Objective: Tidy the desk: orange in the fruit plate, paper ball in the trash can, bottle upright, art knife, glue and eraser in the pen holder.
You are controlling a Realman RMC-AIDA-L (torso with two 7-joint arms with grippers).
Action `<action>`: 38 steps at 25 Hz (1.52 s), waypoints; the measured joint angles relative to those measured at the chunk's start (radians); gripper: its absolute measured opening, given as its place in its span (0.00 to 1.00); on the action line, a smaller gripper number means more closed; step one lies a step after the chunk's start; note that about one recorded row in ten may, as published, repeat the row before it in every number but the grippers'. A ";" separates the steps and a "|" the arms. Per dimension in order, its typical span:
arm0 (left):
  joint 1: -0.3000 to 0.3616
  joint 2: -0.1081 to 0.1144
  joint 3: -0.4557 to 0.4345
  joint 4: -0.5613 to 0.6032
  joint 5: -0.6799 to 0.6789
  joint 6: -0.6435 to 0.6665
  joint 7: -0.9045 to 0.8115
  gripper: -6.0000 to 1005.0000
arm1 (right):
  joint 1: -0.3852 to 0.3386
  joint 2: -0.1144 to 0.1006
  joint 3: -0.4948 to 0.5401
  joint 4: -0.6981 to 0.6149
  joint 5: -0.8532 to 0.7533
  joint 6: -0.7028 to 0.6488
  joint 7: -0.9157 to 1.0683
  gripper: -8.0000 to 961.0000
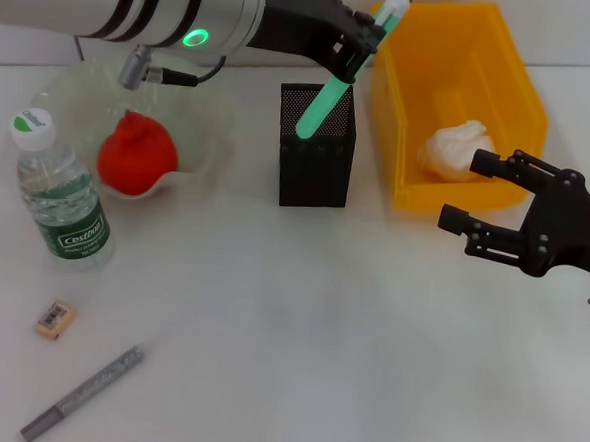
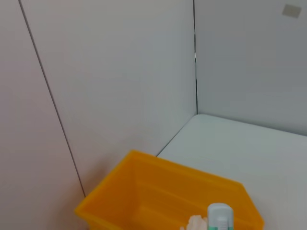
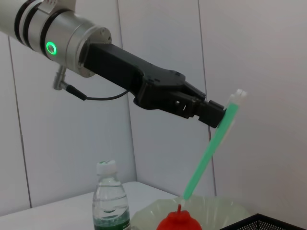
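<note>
Left gripper (image 1: 358,47) in the head view is clamped on the green glue stick (image 1: 328,93), holding it tilted above the black mesh pen holder (image 1: 316,157), the stick's lower end at the holder's mouth and its white cap up near the yellow trash can (image 1: 503,103). Right gripper (image 1: 475,197) hovers just in front of that can with its fingers spread apart and nothing between them. A white paper ball (image 1: 452,150) lies inside the can. On the robot's left, the orange (image 1: 136,151) sits in the clear fruit plate (image 1: 206,125), and the water bottle (image 1: 61,192) stands upright beside it. Nearer the robot lie the small eraser (image 1: 55,319) and the grey art knife (image 1: 82,392), well apart from the holder, on the white desk (image 1: 298,331).

From the left wrist camera, the trash can (image 2: 144,191) shows from above against the white walls, with a bit of the paper ball (image 2: 194,223) in it and the glue stick's white cap (image 2: 219,216) at the edge of the picture.

Seen from the right wrist camera, the left gripper (image 3: 213,115) grips the glue stick (image 3: 211,148) near its upper end, and the stick slants downward. Beyond it stand the bottle (image 3: 110,203), the orange (image 3: 180,221) in the fruit plate (image 3: 225,208), and a corner of the pen holder (image 3: 268,223).
</note>
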 joint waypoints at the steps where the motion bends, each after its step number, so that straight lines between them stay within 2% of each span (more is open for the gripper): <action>1: 0.000 0.000 0.000 0.000 0.000 0.000 0.000 0.07 | 0.000 0.000 0.000 0.001 0.000 -0.002 0.000 0.87; 15: 0.057 0.000 0.015 -0.038 -0.120 -0.185 0.122 0.07 | -0.001 0.000 0.000 0.000 0.003 -0.008 0.000 0.87; 25: 0.066 0.000 0.015 -0.144 -0.277 -0.302 0.261 0.07 | -0.001 0.000 0.000 -0.001 0.004 -0.009 0.001 0.87; 38: 0.087 0.001 0.014 -0.230 -0.391 -0.408 0.377 0.07 | -0.001 0.001 0.000 0.000 0.004 -0.012 0.005 0.87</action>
